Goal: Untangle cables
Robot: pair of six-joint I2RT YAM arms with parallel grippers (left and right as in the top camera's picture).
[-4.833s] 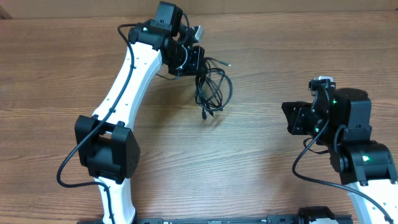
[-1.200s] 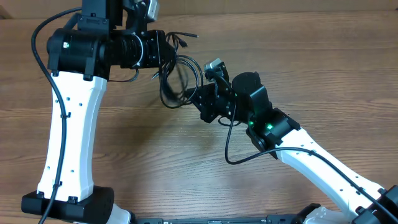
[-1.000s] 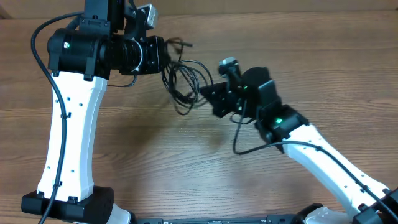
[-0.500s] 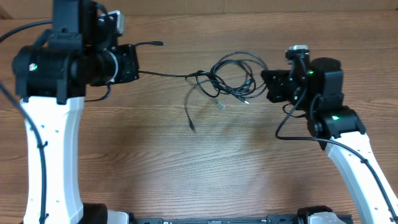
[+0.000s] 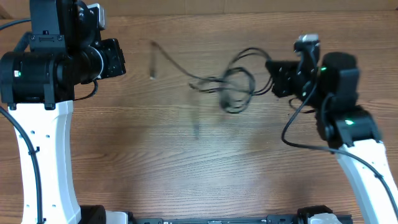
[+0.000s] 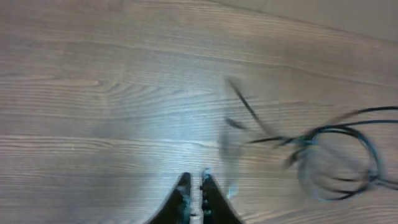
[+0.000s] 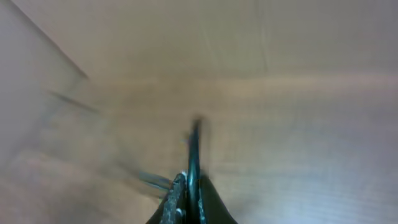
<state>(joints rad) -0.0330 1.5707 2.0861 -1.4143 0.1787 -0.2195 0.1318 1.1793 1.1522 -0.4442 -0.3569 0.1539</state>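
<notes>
The right claw (image 7: pixel 188 185) was closed on a black strand that ran straight up from its tips in the wrist view. The left claw (image 6: pixel 194 184) was closed tip to tip. A tangle of black cables was between the arms. The cables (image 5: pixel 235 87) appeared blurred right of centre in the overhead view and reached the right claw. Their long axis ran left to right, and a loose end (image 5: pixel 153 59) pointed to the upper left, apart from the left claw. Half a second earlier, a strand had run taut from the left claw to the bundle, which had since shifted right.

Cables (image 5: pixel 225 81) stretch over the table's (image 5: pixel 186 168) far half.
</notes>
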